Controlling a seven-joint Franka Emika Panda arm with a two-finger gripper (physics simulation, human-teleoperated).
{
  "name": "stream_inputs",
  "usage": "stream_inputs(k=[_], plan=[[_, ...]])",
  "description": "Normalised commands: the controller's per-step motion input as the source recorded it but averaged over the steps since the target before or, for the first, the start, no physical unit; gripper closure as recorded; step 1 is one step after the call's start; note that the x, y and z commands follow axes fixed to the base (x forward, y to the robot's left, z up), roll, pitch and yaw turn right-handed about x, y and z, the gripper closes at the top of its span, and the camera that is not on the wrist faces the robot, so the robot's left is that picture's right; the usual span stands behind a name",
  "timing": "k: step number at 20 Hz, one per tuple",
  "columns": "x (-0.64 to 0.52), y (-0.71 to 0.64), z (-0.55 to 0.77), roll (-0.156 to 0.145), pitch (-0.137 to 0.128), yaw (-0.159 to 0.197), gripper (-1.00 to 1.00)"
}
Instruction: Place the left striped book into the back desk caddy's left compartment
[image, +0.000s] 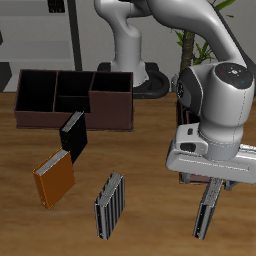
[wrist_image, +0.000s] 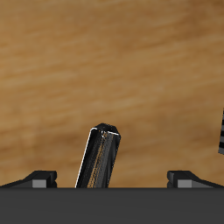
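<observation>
The left striped book (image: 205, 212), slim and pale grey with fine dark lengthwise stripes, lies on the wooden table near its front edge. My gripper (image: 207, 182) hangs directly above the book's far end, open and empty. In the wrist view the book (wrist_image: 100, 159) shows between my two widely spread fingertips, and my gripper (wrist_image: 112, 179) is not touching it. The back desk caddy (image: 112, 122), a long dark-brown partitioned box, stands far across the table at the back. Its left compartment (image: 35, 90), a big end section with a black inside, holds nothing.
A broader book with bolder black-and-white stripes (image: 110, 205) lies near the front edge and shows at the wrist view's edge (wrist_image: 220, 133). An orange book (image: 55, 178) and a black book (image: 73, 135) lie in front of the caddy. The robot's base (image: 130, 60) stands at the back.
</observation>
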Motion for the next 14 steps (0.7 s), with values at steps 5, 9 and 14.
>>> stream_inputs(k=[5,9,14], plan=[[0.01,-0.03,-0.28,0.001,0.033,-0.029,-1.0],[-0.02,0.07,-0.28,0.021,0.03,-0.009,-1.0],[-0.01,0.05,-0.22,0.026,0.026,-0.01,-1.0]])
